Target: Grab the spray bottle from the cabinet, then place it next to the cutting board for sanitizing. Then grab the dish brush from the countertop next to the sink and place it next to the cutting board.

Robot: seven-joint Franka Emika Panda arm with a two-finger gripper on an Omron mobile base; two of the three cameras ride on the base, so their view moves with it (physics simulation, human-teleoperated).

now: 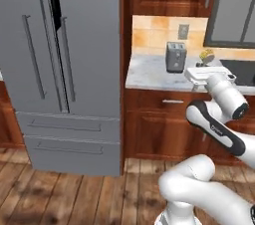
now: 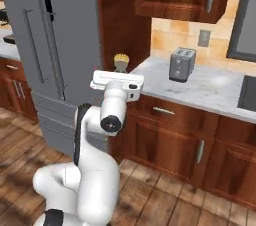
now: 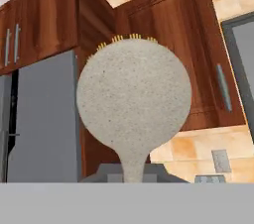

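1. The brush (image 3: 134, 101) is held up in front of the hand camera, round speckled head on top and thin neck running down toward the gripper (image 3: 133, 176). Yellow bristle tips show along its top edge.
2. In the right base view the brush (image 2: 121, 62) stands above the white hand (image 2: 116, 82), over the near left end of the countertop (image 2: 210, 87). In the left base view it (image 1: 206, 56) shows just beyond the hand (image 1: 209, 75).
3. The fingers are hidden behind the hand in both base views but grey gripper parts show on both sides of the brush neck in the hand view. The brush rises straight out of the gripper, so it appears clamped on the handle, but the width of the gap cannot be read.
4. No readable writing shows on the brush. A small dark mark on the arm's forearm is too small to read.
5. A toaster (image 2: 181, 64) stands on the countertop, well to the right of the brush and nearer the tiled wall, with bare marble between them and to its right.
6. A dark recess (image 2: 248, 93), probably the sink, cuts the countertop at the far right.
7. The grey fridge (image 2: 55, 45) stands left of the counter, behind the arm.
8. The cabinet (image 3: 173, 54) hangs above, door shut, bar handle on its right side.
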